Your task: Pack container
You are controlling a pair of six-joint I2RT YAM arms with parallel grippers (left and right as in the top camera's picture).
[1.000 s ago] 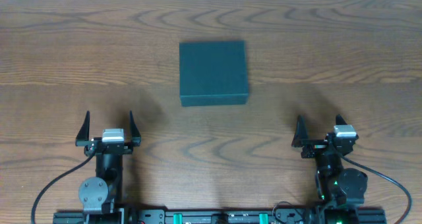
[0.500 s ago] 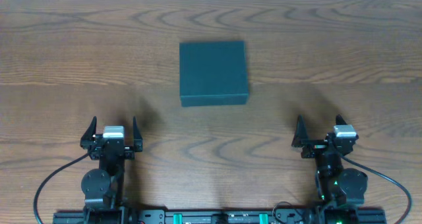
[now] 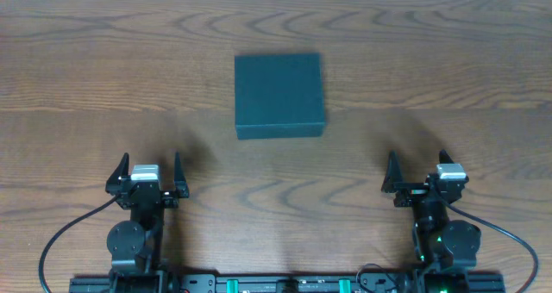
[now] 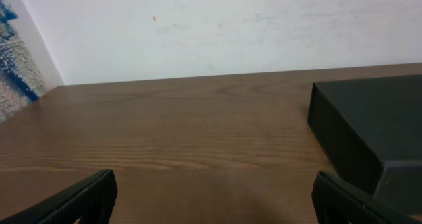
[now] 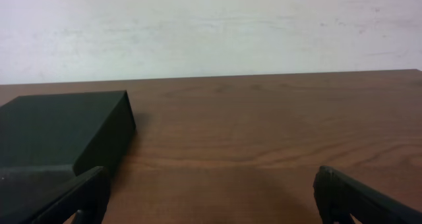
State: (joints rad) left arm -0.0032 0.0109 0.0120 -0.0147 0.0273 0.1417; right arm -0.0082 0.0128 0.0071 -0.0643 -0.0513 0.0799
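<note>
The closed dark box (image 3: pixel 279 95) sits upper centre on the desk (image 3: pixel 86 69), up-right of the left fingers (image 3: pixel 178 171) and up-left of the right fingers (image 3: pixel 392 171), both spread wide and empty, neither clearly nearer.

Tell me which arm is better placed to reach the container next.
Left, marginally: left gripper and right gripper both have open, empty jaws, but the left looks slightly nearer the container.

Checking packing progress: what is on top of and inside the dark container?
The container sits closed on the table, its flat top bare: nothing rests on it. The shut top covers the inside, so any contents cannot be seen.
</note>
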